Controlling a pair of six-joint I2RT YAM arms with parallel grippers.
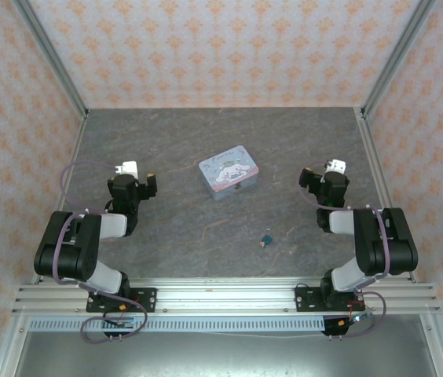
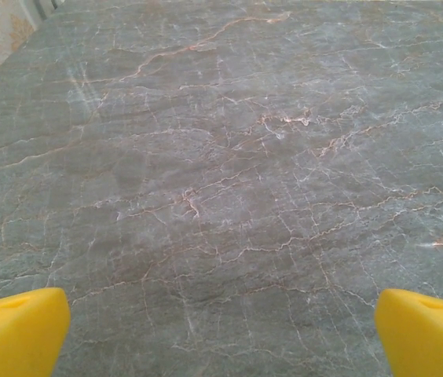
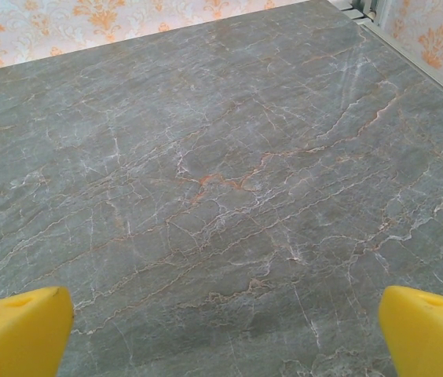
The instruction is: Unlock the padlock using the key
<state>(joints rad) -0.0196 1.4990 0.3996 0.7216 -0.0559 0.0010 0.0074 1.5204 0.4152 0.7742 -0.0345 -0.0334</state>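
The padlock (image 1: pixel 267 237) is a tiny teal-blue speck lying on the grey marble table (image 1: pixel 182 236), near the front and right of centre. A pale bit touching its lower left looks like the key (image 1: pixel 262 244); it is too small to tell whether it sits in the lock. My left gripper (image 1: pixel 133 176) hovers at the left, far from the padlock, and my right gripper (image 1: pixel 324 174) hovers at the right. In each wrist view the yellow fingertips (image 2: pixel 17 330) (image 3: pixel 17 330) stand wide apart over bare marble, so left gripper (image 2: pixel 221 338) and right gripper (image 3: pixel 221 338) are open and hold nothing.
A pale blue-pink cartoon-printed tin (image 1: pixel 228 177) stands mid-table between the arms, behind the padlock. Patterned walls and metal frame posts (image 1: pixel 53 59) close in the table on three sides. An aluminium rail (image 1: pixel 221 297) runs along the near edge.
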